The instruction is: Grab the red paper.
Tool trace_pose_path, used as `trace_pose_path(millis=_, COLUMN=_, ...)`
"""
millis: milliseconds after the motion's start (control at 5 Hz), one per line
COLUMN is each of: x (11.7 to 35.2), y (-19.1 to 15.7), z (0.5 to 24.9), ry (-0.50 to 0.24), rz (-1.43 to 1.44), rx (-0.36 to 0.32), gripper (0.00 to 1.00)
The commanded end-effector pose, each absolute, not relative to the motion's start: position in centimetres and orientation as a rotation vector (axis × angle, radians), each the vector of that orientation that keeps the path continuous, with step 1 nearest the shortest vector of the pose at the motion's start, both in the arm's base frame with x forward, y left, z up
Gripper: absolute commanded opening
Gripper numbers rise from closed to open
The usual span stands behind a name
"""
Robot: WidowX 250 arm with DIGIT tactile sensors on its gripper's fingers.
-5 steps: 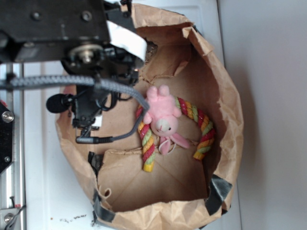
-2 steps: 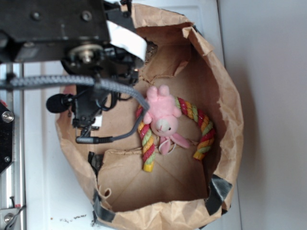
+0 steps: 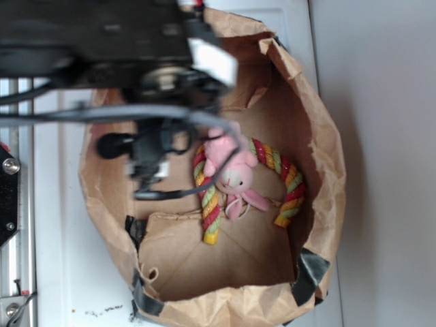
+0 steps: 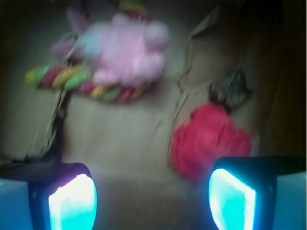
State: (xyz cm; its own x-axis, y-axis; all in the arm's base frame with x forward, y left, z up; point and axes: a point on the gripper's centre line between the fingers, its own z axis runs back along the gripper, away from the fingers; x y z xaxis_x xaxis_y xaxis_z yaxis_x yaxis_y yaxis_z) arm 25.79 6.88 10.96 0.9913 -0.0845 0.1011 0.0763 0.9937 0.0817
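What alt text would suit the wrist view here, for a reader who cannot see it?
Blurred wrist view: a red paper wad lies on the brown bag floor, just ahead of the open pincer and nearer its right-hand glowing pad. Farther back lie a pink plush bunny and a striped rope ring.

Bright red paper (image 4: pixel 208 141), crumpled into a lumpy, irregular wad, blurred in the wrist view so its creases barely show. Lies loose on the brown paper floor, resting flat and ungripped, low and right of centre in that view. Touches or nearly touches a small dark lump at its upper edge; hidden behind the arm in the exterior view
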Motion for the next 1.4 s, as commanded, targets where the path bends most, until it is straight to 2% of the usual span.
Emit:
trace_pose_path(millis=0, x=27.4, y=8.2, z=10.7, ry=-0.15, rz=-0.058, rx=0.132, gripper=1.0)
trace_pose_path(millis=400, x=26.4, y=7.1, z=9.0, ry=-0.16, rz=-0.097, rx=0.183, gripper=1.0)
trace_pose_path(millis=600, x=26.3, y=7.3, z=8.9, ry=-0.162, rz=-0.096, rx=0.184, gripper=1.0)
trace_pose_path(millis=1200, x=26.6, y=9.5, z=7.8, ry=-0.132, rz=-0.026, rx=0.223, gripper=1.0)
